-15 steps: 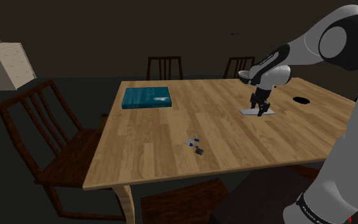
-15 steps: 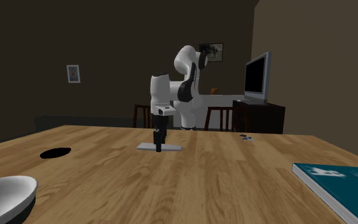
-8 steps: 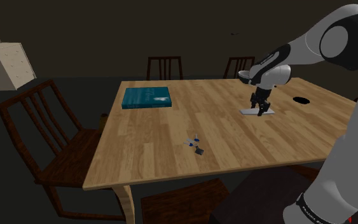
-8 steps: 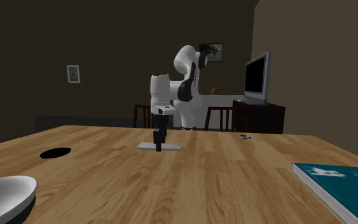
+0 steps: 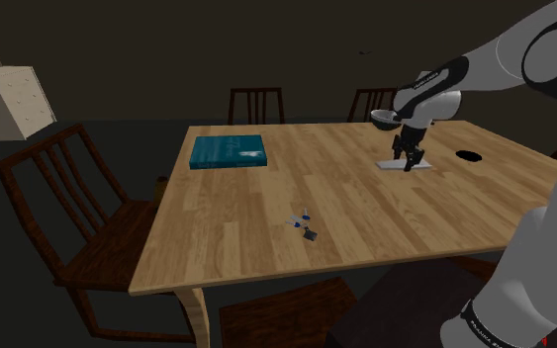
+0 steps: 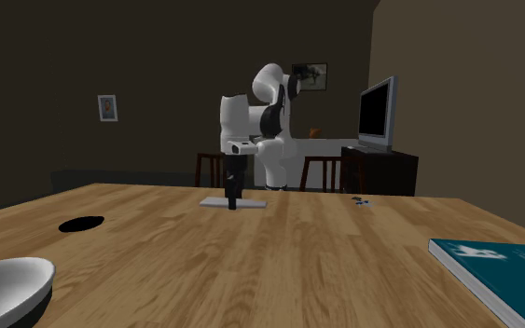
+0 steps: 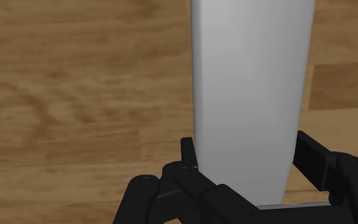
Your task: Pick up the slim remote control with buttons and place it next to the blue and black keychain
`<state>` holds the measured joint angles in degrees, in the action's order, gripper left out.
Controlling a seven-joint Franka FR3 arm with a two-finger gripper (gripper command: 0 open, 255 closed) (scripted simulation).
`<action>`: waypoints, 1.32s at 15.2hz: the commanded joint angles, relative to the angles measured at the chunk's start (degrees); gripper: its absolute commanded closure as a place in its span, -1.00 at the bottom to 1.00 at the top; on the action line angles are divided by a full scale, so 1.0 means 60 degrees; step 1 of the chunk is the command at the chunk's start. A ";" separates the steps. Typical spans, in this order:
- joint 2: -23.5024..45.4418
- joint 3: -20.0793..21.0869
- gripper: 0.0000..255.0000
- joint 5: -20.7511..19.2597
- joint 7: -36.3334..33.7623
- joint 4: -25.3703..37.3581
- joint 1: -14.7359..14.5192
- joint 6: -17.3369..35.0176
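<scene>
- Item 1, hand (image 7: 247, 149): all-black, 2 fingers (image 7: 189, 153). They are set narrow and closed on the 2 long edges of item 2.
- Item 2, slim pale grey flat remote control (image 7: 254, 76): a plain slab with no buttons drawn on it. It sits in the hand's grip at the far part of the light wooden surface (image 5: 236, 227). It is level and very low. I cannot tell whether it is clear of the wood or touching it.
- Item 3, small blue and black keychain (image 5: 304, 223): lies loose near the surface's front edge in the shoulder view, well apart from the remote (image 5: 385, 165).
- Step in hand (judged): lift and carry, with the placement not yet done.
- Handling note 1: raise the remote straight up until it is plainly off the wood before moving sideways.
- Handling note 2: keep the grip firm and the slab level. A long thin piece held by its edges could pivot between the fingers.
- Handling note 3: bring it down just beside the keychain, not over it. Watch the slab's overhanging ends, which could sweep the keychain aside.
- Handling note 4: open the fingers only once the remote lies flat.
- Markings: no readable writing anywhere. The remote's face is blank, and the hand shows no brand.
- Item 4, flat teal book (image 5: 228, 151): its cover has a pale mark that cannot be read.
</scene>
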<state>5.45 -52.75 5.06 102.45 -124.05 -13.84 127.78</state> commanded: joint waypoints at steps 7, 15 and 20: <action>-0.0776 -0.0057 1.00 -0.0791 -0.0562 0.0508 -0.0155 -0.0965; -0.2727 0.1129 1.00 -0.2482 -0.3291 -0.1006 -0.0708 -0.0878; -0.3516 0.2152 1.00 -0.2912 -0.4844 -0.1773 -0.0918 -0.0912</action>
<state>-15.29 -40.92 -12.34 75.16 -133.98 -18.90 122.07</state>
